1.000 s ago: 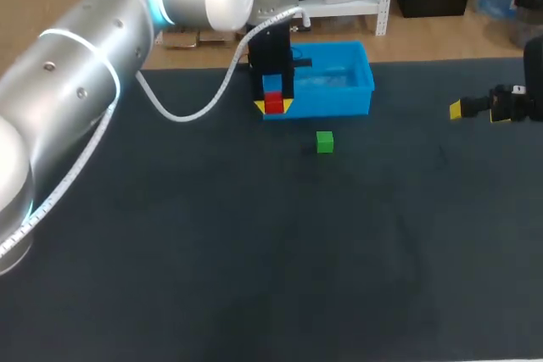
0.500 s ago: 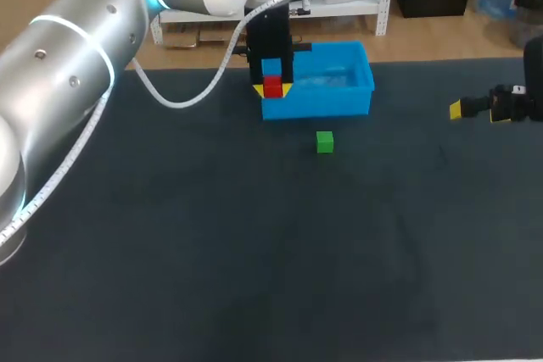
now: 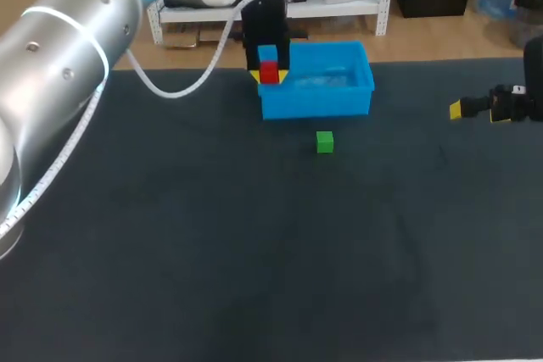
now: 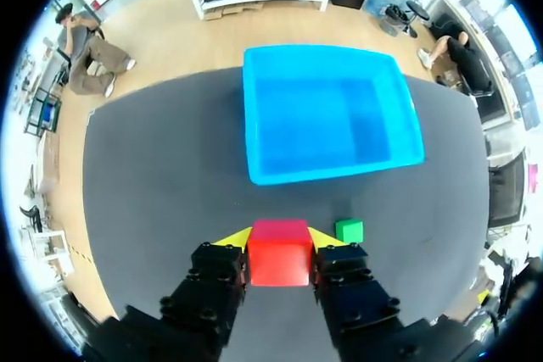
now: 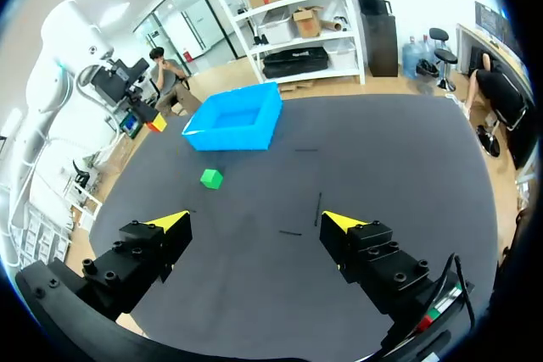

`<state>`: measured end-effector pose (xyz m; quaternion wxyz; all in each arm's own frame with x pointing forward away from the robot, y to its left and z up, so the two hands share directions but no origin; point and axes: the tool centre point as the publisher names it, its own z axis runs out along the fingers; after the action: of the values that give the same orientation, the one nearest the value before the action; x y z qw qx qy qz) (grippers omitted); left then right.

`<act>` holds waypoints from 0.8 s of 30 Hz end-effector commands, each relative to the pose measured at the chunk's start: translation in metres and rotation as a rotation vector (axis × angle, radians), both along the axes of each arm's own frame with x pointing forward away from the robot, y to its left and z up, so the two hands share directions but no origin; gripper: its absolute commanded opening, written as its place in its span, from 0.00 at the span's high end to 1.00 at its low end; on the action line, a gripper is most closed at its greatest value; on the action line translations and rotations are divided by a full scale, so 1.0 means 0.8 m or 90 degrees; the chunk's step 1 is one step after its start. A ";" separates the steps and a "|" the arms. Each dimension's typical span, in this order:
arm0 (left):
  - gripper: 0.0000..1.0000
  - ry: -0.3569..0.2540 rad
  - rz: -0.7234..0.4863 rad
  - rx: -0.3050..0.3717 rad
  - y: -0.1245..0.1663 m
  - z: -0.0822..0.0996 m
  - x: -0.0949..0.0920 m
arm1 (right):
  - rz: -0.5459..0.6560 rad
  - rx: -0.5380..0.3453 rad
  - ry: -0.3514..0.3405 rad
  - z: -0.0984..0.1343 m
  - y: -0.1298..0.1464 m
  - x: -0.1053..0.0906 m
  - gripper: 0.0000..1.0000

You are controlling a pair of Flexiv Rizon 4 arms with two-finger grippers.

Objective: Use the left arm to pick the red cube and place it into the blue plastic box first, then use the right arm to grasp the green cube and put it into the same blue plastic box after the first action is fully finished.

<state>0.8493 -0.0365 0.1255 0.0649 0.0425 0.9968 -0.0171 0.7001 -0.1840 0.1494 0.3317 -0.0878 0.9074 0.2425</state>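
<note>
My left gripper (image 3: 270,75) is shut on the red cube (image 3: 270,72), held in the air by the left end of the blue plastic box (image 3: 344,97). In the left wrist view the red cube (image 4: 279,252) sits clamped in my left gripper (image 4: 279,236), with the blue box (image 4: 254,137) ahead and below, empty inside. The green cube (image 3: 325,142) lies on the table just in front of the box, also visible as a green cube (image 4: 349,231) beside my right-hand finger. My right gripper (image 5: 255,221) is open and empty at the table's right side (image 3: 475,108), far from the green cube (image 5: 211,178).
The dark table mat (image 3: 254,252) spreads wide in front of the box and cube. A few thin dark marks (image 5: 318,206) lie on the mat ahead of my right gripper.
My left gripper has risen and moved toward the back with the red cube, from in front of the box's left wall to above its rim. The right arm has stayed still.
</note>
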 end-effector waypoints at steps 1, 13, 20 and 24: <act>1.00 0.001 -0.013 -0.006 0.002 0.014 0.019 | 0.001 0.000 0.000 0.000 0.000 0.000 0.00; 1.00 -0.034 -0.052 -0.056 0.007 0.037 0.042 | 0.001 0.000 0.000 0.000 0.000 0.000 0.00; 1.00 -0.057 -0.073 -0.080 -0.001 0.045 0.043 | 0.001 0.000 0.000 0.000 0.000 0.000 0.00; 1.00 -0.069 -0.080 -0.092 -0.008 0.051 0.043 | 0.001 0.000 0.000 0.000 0.000 0.000 0.00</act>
<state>0.8824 -0.0411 0.1648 0.1194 0.0987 0.9840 -0.0885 0.7001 -0.1840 0.1494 0.3317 -0.0878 0.9074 0.2425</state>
